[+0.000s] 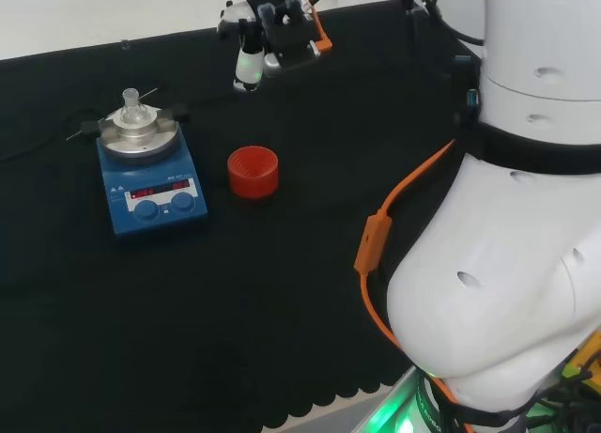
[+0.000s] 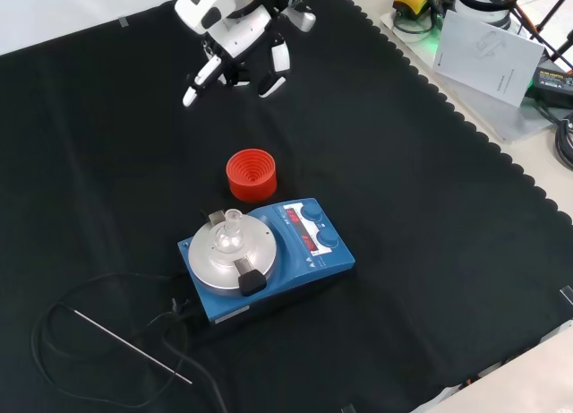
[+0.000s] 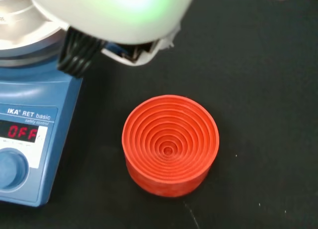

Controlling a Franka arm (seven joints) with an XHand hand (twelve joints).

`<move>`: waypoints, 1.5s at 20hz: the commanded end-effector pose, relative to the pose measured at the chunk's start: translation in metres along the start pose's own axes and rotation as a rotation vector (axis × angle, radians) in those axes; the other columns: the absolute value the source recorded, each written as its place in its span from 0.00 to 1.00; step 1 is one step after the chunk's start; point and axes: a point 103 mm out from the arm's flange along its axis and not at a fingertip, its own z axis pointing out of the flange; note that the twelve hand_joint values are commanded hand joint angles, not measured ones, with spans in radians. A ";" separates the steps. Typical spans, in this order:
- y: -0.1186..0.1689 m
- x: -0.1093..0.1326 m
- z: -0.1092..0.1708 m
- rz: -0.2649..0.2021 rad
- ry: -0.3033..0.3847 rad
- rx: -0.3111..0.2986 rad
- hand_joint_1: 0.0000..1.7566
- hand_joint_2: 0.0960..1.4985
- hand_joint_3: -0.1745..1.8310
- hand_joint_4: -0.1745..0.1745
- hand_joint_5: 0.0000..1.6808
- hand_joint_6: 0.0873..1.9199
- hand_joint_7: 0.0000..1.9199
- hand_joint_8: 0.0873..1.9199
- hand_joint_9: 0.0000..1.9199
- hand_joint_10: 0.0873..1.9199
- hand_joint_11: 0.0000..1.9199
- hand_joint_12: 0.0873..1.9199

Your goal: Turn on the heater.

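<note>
approach step, not yet at the controls. hand (image 2: 235, 37) hanging above the black cloth (image 2: 430, 216) at the top of the front view, fingers (image 2: 278, 65) spread and only slightly bent, holding nothing, touching nothing. well apart from the heater.

heater = blue hotplate stirrer (image 2: 313, 274), low centre in the front view, left side in the head view (image 1: 117, 184). round metal top plate (image 2: 219, 252) carrying a small clear glass piece (image 2: 231, 227) (looks like a flask neck or stopper, hard to tell) between two dark clamps (image 2: 251, 279). two blue knobs (image 2: 325, 240) on the sloped front panel under two red displays (image 2: 308, 244). cable (image 2: 98, 292) and a thin metal probe (image 2: 134, 346) trailing off behind it on the cloth.

red ribbed ring stand (image 2: 251, 176) just beside the heater, between it and the hand in the front view, empty; close up in the wrist view (image 3: 170, 144).

next move, as a guess: carry the hand down past the red stand to the front panel and line up on one knob, then press or turn it. needs a narrow approach so as not to knock the stand or the glass on the plate. which knob drives the heat can't be told from here.

writing: maker's name and model line printed on the panel in the wrist view, left unread. red display (image 3: 22, 132) beside a knob (image 3: 12, 169) showing the off state (so not yet switched on). white paper sheet (image 2: 488, 55) off the cloth, print too small to read.
</note>
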 end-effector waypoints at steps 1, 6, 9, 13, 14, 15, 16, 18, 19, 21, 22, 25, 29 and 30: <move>-0.015 -0.001 0.003 0.015 0.036 -0.017 0.68 0.25 0.58 0.29 0.14 0.00 0.71 0.46 0.75 0.38 0.73 0.55; -0.024 0.000 0.007 0.007 0.045 -0.010 0.68 0.25 0.58 0.29 0.14 0.00 0.72 0.44 0.76 0.37 0.74 0.55; -0.028 0.002 0.007 -0.004 0.044 -0.007 0.77 0.21 0.63 0.27 0.15 0.00 0.71 0.42 0.76 0.37 0.75 0.55; -0.034 0.003 0.008 -0.013 0.054 -0.004 0.82 0.18 0.66 0.26 0.15 0.00 0.71 0.40 0.77 0.37 0.75 0.55; -0.035 0.003 0.008 -0.015 0.057 -0.004 0.82 0.18 0.66 0.26 0.15 0.00 0.71 0.40 0.77 0.37 0.75 0.55; -0.036 0.003 0.008 -0.016 0.057 -0.005 0.82 0.18 0.66 0.26 0.15 0.00 0.71 0.40 0.77 0.37 0.75 0.55; -0.039 0.003 0.009 -0.015 0.060 -0.009 0.82 0.18 0.66 0.26 0.15 0.00 0.71 0.40 0.77 0.37 0.75 0.55; -0.044 0.005 0.011 -0.013 0.067 -0.015 0.82 0.19 0.66 0.26 0.15 0.00 0.70 0.42 0.77 0.36 0.75 0.55; -0.046 0.006 0.011 -0.013 0.067 -0.017 0.82 0.19 0.66 0.26 0.15 0.00 0.70 0.43 0.77 0.36 0.75 0.55; -0.049 0.008 0.013 -0.016 0.064 -0.018 0.82 0.20 0.67 0.26 0.15 0.00 0.69 0.45 0.77 0.36 0.76 0.55; -0.050 0.008 0.014 -0.019 0.059 -0.017 0.82 0.20 0.67 0.26 0.15 0.00 0.68 0.46 0.77 0.35 0.76 0.54; -0.056 0.010 0.014 -0.024 0.036 -0.030 0.85 0.18 0.68 0.25 0.17 0.00 0.67 0.50 0.75 0.36 0.74 0.51; -0.064 0.009 0.014 -0.023 0.026 -0.052 0.90 0.12 0.73 0.23 0.19 0.00 0.67 0.56 0.72 0.43 0.69 0.49; -0.066 0.008 0.014 -0.021 0.029 -0.054 0.90 0.11 0.75 0.23 0.19 0.00 0.67 0.58 0.72 0.45 0.68 0.48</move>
